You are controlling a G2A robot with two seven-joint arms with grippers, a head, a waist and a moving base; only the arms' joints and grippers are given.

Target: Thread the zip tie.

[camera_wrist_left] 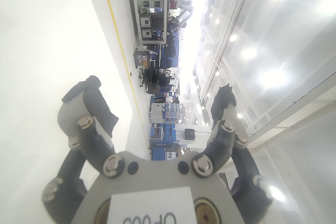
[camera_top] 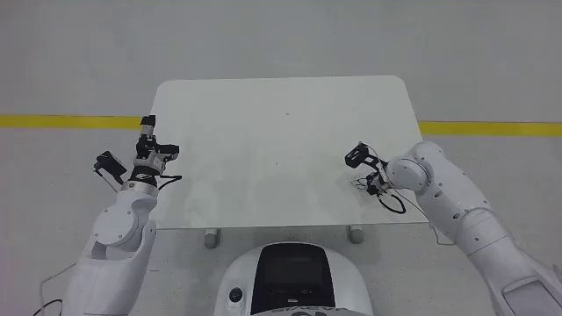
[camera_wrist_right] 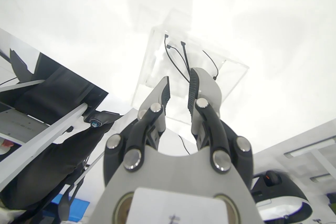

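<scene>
Several black zip ties (camera_wrist_right: 185, 55) lie in a clear plastic box (camera_wrist_right: 232, 72) on the white table (camera_top: 281, 140). My right gripper (camera_wrist_right: 179, 77) hovers just over the box, open by a narrow gap with nothing between its pads. One tie runs behind a fingertip (camera_wrist_right: 193, 78), and I cannot tell if it touches. From above, the right gripper (camera_top: 367, 178) is near the table's right front part, with the ties (camera_top: 358, 181) as thin dark loops beside it. My left gripper (camera_wrist_left: 157, 88) is wide open and empty, held at the table's left edge (camera_top: 158, 137) and pointing away.
The table's front edge lies close beneath the right gripper, with black gear and metal bars (camera_wrist_right: 47, 114) below it. A yellow floor line (camera_top: 53, 121) runs behind the table. Bare tabletop stretches between the two arms.
</scene>
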